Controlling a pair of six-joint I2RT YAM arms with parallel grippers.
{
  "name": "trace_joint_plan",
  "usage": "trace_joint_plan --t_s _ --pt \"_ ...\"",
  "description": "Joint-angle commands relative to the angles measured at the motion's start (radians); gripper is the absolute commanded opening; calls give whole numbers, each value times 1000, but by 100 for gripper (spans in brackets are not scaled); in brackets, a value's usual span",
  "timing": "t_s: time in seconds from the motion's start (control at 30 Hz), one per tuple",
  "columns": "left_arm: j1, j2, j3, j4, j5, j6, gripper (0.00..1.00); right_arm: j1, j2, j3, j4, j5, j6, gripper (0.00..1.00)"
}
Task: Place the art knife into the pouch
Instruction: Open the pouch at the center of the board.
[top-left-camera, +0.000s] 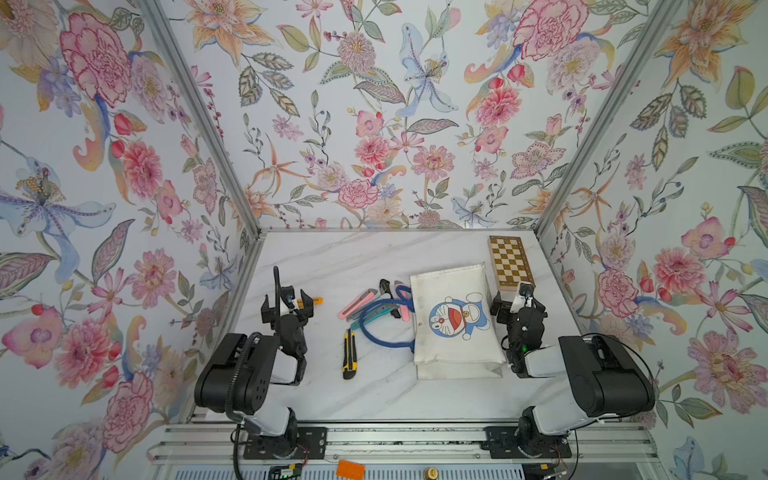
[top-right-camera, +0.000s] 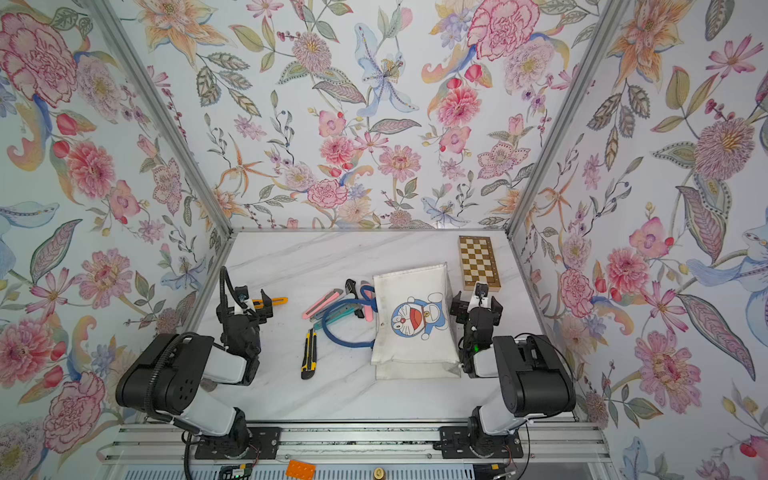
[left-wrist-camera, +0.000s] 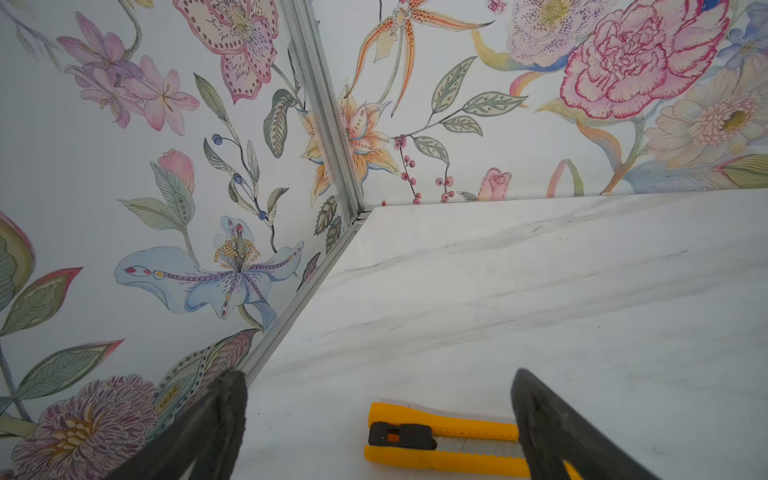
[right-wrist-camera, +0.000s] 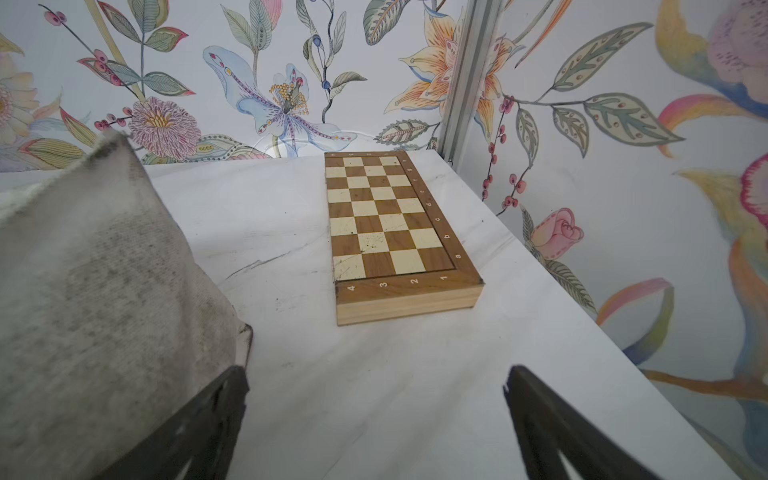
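In a top view, the pouch (top-left-camera: 457, 332) is seen lying flat between the arms, with a pink art knife (top-left-camera: 356, 303) just beside it. In the left wrist view, the left gripper (left-wrist-camera: 376, 382) is held apart over a yellow art knife (left-wrist-camera: 440, 440). In the right wrist view, the right gripper (right-wrist-camera: 376, 374) is spread wide beside the pouch, facing the chessboard (right-wrist-camera: 386, 224).

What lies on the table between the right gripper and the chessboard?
Only bare table between the right gripper and the chessboard, shown in the right wrist view.

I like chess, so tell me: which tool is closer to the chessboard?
Right. The right tool is just before the near end of the chessboard, open, not touching it. The left tool is far off, past the pouch, over a yellow knife.
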Motion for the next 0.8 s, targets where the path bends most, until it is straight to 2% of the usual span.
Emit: trace_joint_plan --t_s 0.0,0.77 --pt "-4 -1 -5 39 -15 -11 100 -8 -1 14 -21 -17 9 99" --pt "-9 -1 -8 47 -21 -7 99 -7 -12 22 -41 -30 2 99"
